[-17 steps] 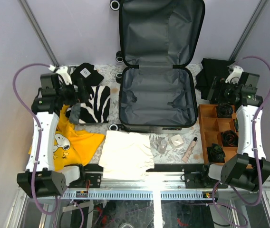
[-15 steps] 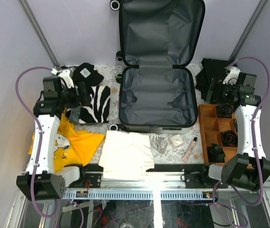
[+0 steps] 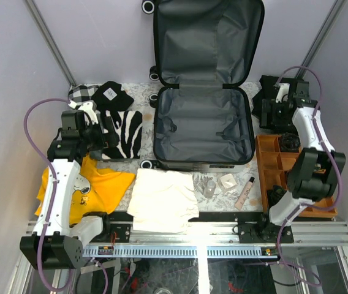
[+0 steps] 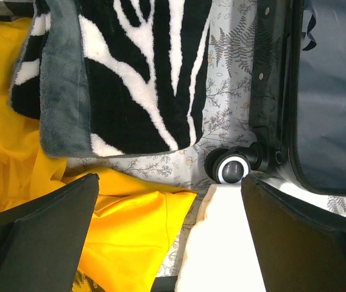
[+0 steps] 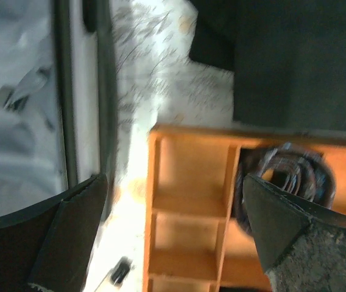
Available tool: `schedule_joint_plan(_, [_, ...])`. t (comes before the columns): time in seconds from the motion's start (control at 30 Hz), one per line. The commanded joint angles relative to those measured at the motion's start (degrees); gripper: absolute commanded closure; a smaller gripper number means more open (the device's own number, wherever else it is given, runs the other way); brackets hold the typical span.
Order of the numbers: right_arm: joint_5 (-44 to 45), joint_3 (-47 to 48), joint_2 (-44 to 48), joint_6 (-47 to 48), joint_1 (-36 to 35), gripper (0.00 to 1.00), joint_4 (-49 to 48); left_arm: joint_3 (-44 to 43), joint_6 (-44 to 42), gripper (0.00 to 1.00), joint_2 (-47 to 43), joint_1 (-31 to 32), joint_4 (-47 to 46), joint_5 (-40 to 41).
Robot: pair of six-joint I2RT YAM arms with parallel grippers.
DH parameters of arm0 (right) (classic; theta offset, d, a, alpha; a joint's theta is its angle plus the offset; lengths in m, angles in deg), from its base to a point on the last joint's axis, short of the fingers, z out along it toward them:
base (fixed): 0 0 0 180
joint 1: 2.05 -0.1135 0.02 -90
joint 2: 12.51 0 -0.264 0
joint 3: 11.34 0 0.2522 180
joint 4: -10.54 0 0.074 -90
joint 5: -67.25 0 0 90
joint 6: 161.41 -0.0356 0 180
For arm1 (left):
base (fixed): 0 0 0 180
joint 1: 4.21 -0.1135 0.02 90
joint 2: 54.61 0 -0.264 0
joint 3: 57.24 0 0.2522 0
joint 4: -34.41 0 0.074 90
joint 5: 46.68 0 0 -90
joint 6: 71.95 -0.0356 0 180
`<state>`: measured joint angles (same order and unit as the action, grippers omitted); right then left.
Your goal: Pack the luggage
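**Left pincer** (image 4: 170, 243): jaws fully apart, gripping nothing. It hangs over the near edge of the zebra-striped cloth (image 4: 130, 79). The yellow shirt (image 4: 124, 231) and the folded white cloth (image 4: 218, 243) lie just near of it. Judgement: the pose suits a descent onto one of these soft items. Which one cannot be told.

**Right pincer** (image 5: 173, 243): jaws fully apart, empty. It hangs over the far end of the orange tray (image 5: 185, 194), between the luggage wall and a black garment (image 5: 295, 61). A dark coiled item (image 5: 285, 176) sits in a far compartment. This view is blurred, so the item cannot be identified.

**Luggage** (image 3: 201, 125): it lies open at the far centre of the surface (image 3: 143, 104). The lid stands propped against the far wall, which leaves the grey-lined base free for loading from above. Nothing shows inside the base. One wheel (image 4: 233, 169) sits just beside a corner of the folded white cloth.

**Layout**: clothing lies on the left, the orange tray on the right and small toiletries (image 3: 226, 185) near the luggage's near edge. Judgement: each group is within reach of the arm on its side.

**Markings**:
- The yellow shirt carries a cartoon dog print (image 3: 79, 182). No lettering on it is legible.
- A black item (image 3: 109, 93) at far left bears a white tag. Its text is too small to read.
- The shell print of the luggage is not visible.
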<state>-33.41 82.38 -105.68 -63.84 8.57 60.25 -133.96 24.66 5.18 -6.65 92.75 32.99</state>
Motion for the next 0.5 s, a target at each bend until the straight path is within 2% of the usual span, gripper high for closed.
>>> schedule_joint_plan(0.0, [6.55,9.99,-9.48,1.70,-0.68,0.01,-2.87,1.01,2.57,0.00,-1.07,-0.11,-2.95,1.80])
schedule_joint_plan(0.23, [9.92,22.46,-24.08,1.47,-0.83,0.01,-6.11,1.87,3.24,0.00,-0.15,-0.56,-3.87,1.46])
schedule_joint_plan(0.47, [9.38,32.37,-33.05,0.82,-0.98,0.01,-8.30,3.40,3.55,0.00,0.14,-2.03,-4.72,-0.34])
